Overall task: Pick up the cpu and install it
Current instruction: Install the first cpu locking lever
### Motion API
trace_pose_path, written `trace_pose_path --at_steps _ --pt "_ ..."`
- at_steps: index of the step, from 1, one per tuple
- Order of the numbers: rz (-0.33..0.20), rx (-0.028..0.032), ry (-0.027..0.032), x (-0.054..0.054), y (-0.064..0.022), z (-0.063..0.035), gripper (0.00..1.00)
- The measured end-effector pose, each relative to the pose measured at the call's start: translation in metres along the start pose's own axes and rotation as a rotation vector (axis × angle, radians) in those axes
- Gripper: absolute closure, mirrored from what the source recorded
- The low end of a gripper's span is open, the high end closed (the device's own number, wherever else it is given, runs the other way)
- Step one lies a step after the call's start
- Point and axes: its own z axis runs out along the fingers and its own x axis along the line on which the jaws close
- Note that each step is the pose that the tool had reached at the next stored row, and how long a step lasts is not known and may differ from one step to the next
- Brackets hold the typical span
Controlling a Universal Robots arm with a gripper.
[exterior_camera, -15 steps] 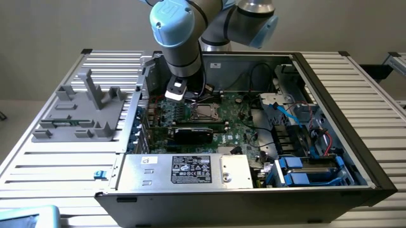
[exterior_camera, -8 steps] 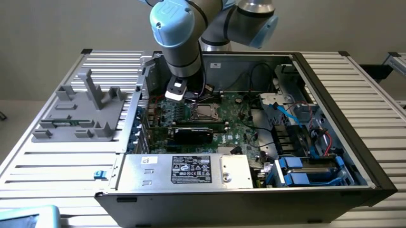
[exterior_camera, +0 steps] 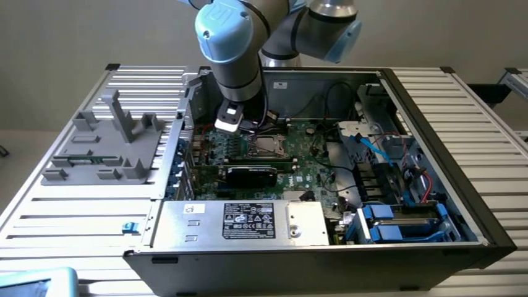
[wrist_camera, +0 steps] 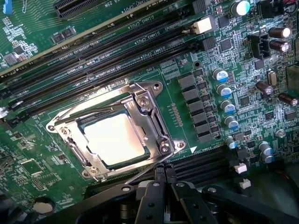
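The cpu, a flat square chip with a bright metal top, lies inside the socket frame on the green motherboard. The metal frame surrounds it. My gripper hovers just beside the socket's lever side, its two black fingers pressed together with nothing between them. In the exterior view the arm reaches down into the open computer case, with the gripper just above the socket.
Black memory slots run beside the socket, and capacitors stand on its other side. A grey plastic fixture with upright posts sits outside the case at the exterior view's left. A labelled metal cover takes up the left part of the case's near side.
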Motion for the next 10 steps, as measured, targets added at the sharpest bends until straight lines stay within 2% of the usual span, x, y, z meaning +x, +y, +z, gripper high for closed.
trace_pose_path --at_steps 10 --pt "0.008 0.0003 0.0036 0.0037 -0.0011 0.0014 0.88"
